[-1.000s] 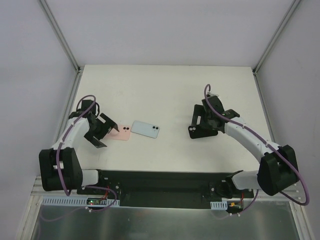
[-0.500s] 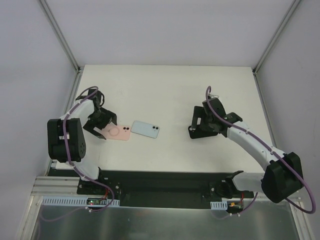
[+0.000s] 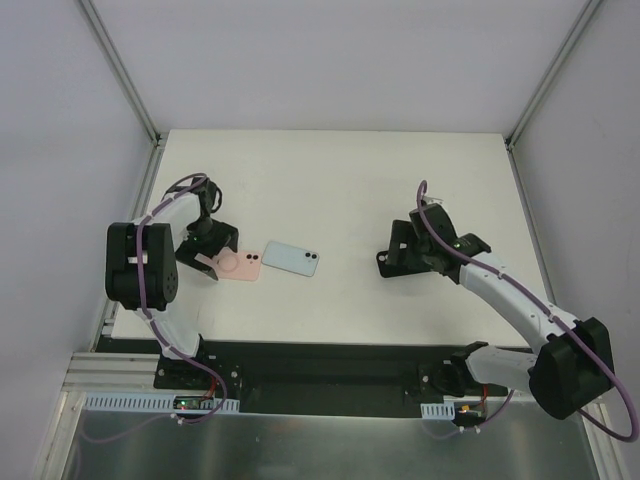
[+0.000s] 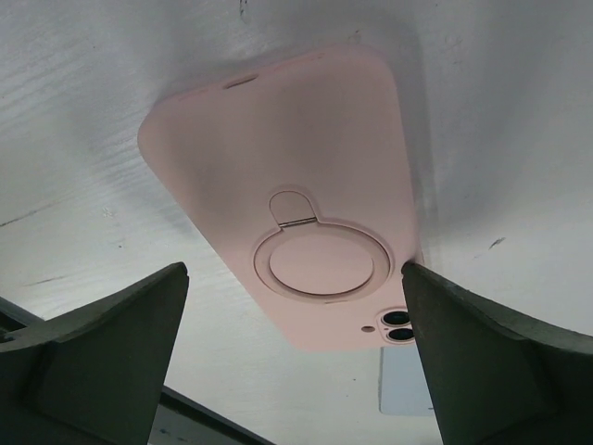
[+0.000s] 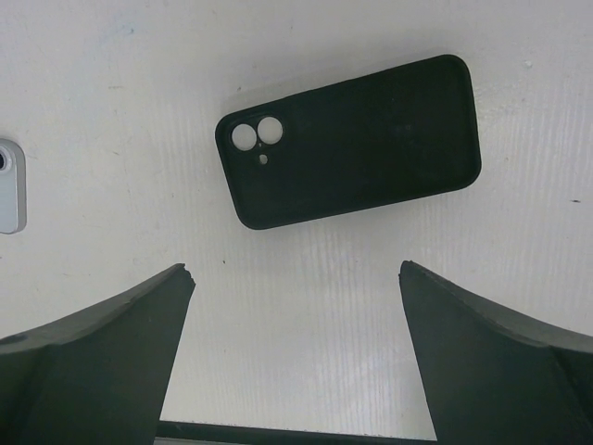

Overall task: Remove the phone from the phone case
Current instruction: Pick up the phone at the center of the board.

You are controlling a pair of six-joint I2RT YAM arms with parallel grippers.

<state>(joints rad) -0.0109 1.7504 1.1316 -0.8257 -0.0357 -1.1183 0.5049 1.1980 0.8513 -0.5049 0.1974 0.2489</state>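
A pink phone case [image 3: 241, 265] with a ring stand lies back up at the table's left; dark camera lenses [image 4: 400, 326] show in its cutout. My left gripper [image 3: 207, 254] is open just left of it; in the left wrist view [image 4: 295, 278] its fingers straddle the case [image 4: 296, 185] without gripping it. A bare light-blue phone [image 3: 291, 258] lies right beside the pink case. An empty black case [image 5: 352, 139] lies on the table, white table showing through its lens holes. My right gripper [image 5: 296, 278] is open and empty above it; in the top view the gripper [image 3: 393, 256] partly covers it.
The white table [image 3: 330, 190] has pale walls along its left and right sides. The black base plate [image 3: 320, 365] runs along the near edge. The light-blue phone's edge [image 5: 9, 185] shows at the left of the right wrist view.
My left arm has turned and its gripper has come lower over the pink case, which now shows more fully. My right arm has shifted slightly toward the near edge.
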